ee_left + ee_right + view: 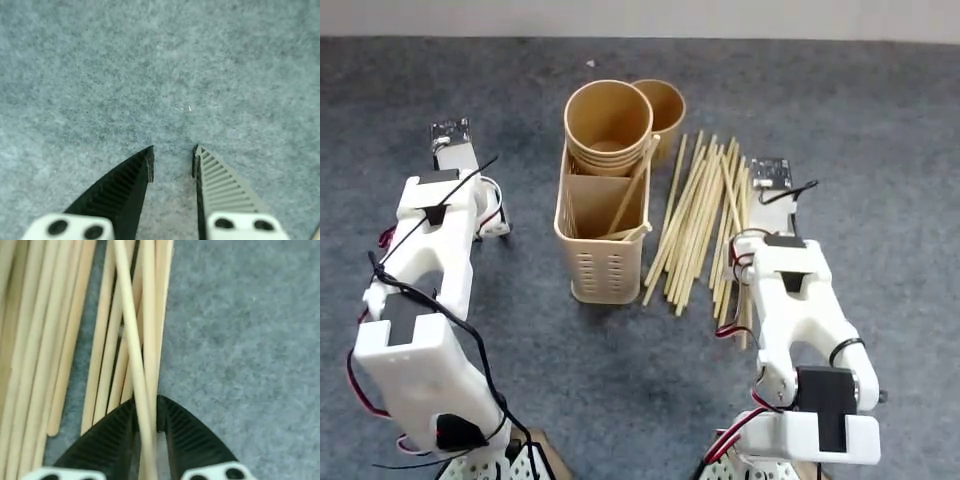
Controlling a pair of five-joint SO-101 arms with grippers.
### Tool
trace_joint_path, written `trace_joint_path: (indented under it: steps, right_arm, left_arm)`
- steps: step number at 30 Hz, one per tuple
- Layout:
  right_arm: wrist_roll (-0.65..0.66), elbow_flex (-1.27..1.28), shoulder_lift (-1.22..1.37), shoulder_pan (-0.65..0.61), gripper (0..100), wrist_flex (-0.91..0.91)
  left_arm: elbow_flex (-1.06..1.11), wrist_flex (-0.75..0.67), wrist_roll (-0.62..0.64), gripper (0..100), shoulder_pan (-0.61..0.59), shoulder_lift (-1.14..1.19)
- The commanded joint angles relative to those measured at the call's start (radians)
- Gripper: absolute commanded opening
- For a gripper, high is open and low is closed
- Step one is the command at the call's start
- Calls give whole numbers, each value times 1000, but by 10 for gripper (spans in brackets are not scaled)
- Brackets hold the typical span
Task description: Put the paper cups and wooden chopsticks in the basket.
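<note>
A beige slotted basket (605, 250) stands mid-table. A stack of brown paper cups (608, 125) sits in its far compartment, and a few wooden chopsticks (633, 195) lean in the near one. Another paper cup (665, 105) stands on the carpet just behind the basket. Several loose chopsticks (705, 225) lie fanned out to the basket's right. My right gripper (146, 412) is shut on one chopstick (131, 340) at the right edge of that pile. My left gripper (172, 161) is open over bare grey carpet, left of the basket, with nothing between its fingers.
The left arm (425, 260) lies along the table's left side and the right arm (800, 300) along the right, close to the chopstick pile. Grey carpet (870, 150) covers the table. A pale wall edge runs along the back.
</note>
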Motion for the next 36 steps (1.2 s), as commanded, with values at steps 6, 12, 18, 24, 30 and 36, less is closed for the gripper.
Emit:
trace_joint_path:
  steps: [6, 12, 18, 24, 30, 36]
  right_arm:
    - [3, -159, 4, 4, 29, 61]
    - [6, -188, 7, 2, 29, 68]
    - [49, -128, 7, 28, 29, 65]
    - [75, -120, 44, 77, 63, 68]
    - [72, -128, 133, 79, 201, 70]
    - [74, -139, 133, 79, 201, 65]
  left_arm:
    - [2, -29, -12, 161, 18, -12]
    - [2, -29, -12, 161, 18, -12]
    - [2, -26, -12, 161, 16, -12]
    - [2, -26, -12, 161, 18, -12]
    - [2, -26, -12, 161, 16, -12]
    - [2, -26, -12, 161, 16, -12]
